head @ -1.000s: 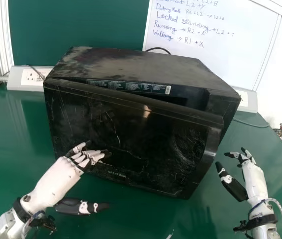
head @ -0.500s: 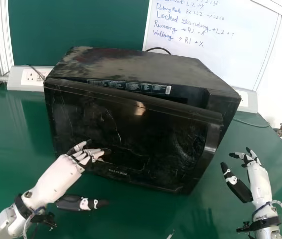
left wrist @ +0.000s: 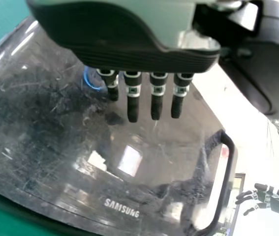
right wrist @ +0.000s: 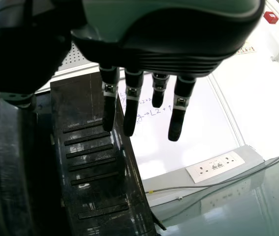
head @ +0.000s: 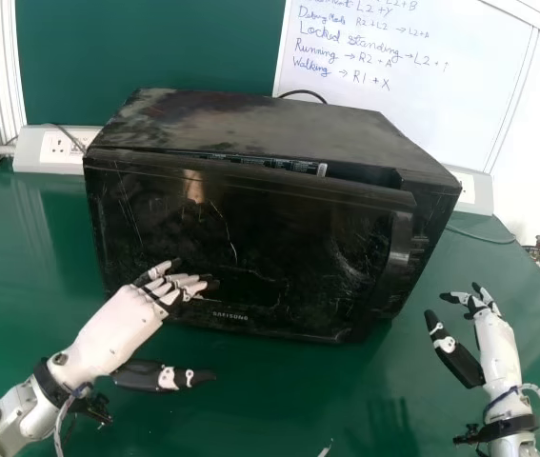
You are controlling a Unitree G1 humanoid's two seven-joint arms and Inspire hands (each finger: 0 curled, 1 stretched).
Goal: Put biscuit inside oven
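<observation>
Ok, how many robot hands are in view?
2: left hand at the oven door, near its lower left; right hand out past the door's right side.

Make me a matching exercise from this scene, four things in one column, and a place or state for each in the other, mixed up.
Things:
1. Glossy black door of the boxy black oven
2. White-and-black left hand
3. White-and-black right hand
4. White rectangular board with handwriting

Places and states:
A. Upright behind the oven
B. Out to the oven's right, clear of it
C. Ajar, with a gap along its top
D. At the front of the door

Right pairs: 1-C, 2-D, 3-B, 4-A
</observation>
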